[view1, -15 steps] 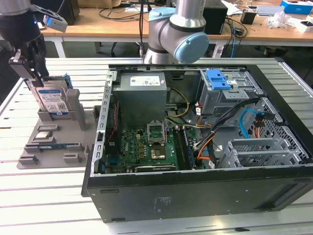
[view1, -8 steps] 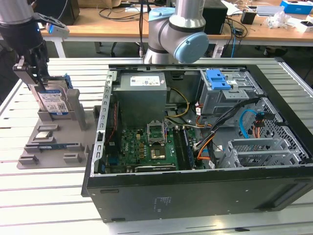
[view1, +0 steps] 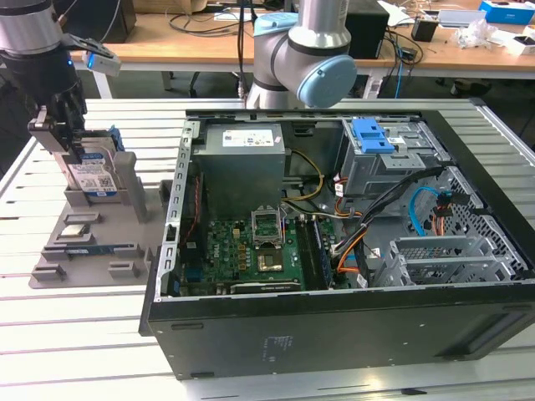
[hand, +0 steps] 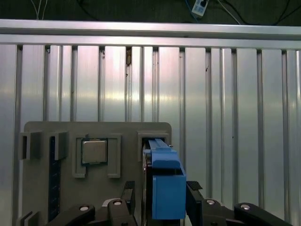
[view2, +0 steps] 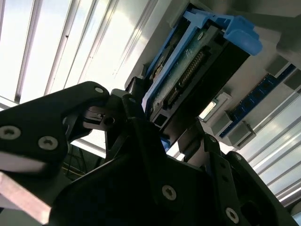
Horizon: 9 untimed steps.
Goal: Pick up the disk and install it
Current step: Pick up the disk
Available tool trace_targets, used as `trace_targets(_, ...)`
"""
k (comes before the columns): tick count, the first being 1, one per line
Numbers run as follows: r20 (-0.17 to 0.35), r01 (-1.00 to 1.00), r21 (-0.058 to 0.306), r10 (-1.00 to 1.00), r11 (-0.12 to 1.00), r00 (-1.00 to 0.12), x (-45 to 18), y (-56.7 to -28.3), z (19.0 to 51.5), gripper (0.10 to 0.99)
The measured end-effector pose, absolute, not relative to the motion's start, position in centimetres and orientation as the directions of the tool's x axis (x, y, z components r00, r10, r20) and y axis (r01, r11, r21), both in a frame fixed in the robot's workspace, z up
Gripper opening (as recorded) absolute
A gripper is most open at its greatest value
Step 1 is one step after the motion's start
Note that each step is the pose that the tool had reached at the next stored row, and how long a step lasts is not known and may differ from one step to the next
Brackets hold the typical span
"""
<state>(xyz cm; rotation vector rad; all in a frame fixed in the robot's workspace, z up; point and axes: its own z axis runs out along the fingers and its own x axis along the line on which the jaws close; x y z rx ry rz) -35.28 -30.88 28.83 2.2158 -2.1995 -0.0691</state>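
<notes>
One black two-fingered pincer is open around the disk, a rectangular silver metal hard drive with a white-and-blue label in a bright blue plastic carrier. In both wrist views the dark fingers stand on either side of the disk, with the pincer straddling its upper end. In the second wrist view the disk shows its connector edge, and the pincer stands open around it.

The disk stands on edge directly below the pincer, its lower end in an upright slot of a flat grey plastic holder plate. On that holder plate, just beside the pincer, lies a square silver processor chip in its own recess. Farther from the pincer stands a thin blue memory stick.

The plate rests on a ribbed aluminium table. Well apart from the pincer, towards the exterior view's right, lies an open black metal computer case. Inside it sit a big grey metal power-supply box and a smaller bright blue plastic bracket.
</notes>
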Motion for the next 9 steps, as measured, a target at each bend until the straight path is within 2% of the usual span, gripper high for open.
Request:
trace_targets(5,-0.018,-0.999,0.044,-1.000,-0.008,0.007,-35.28,-30.88,28.83,0.525)
trace_targets(7,-0.018,-0.999,0.044,-1.000,-0.008,0.007,-35.28,-30.88,28.82,0.396)
trace_targets(9,-0.018,-0.999,0.044,-1.000,-0.008,0.007,-35.28,-30.88,28.82,0.369)
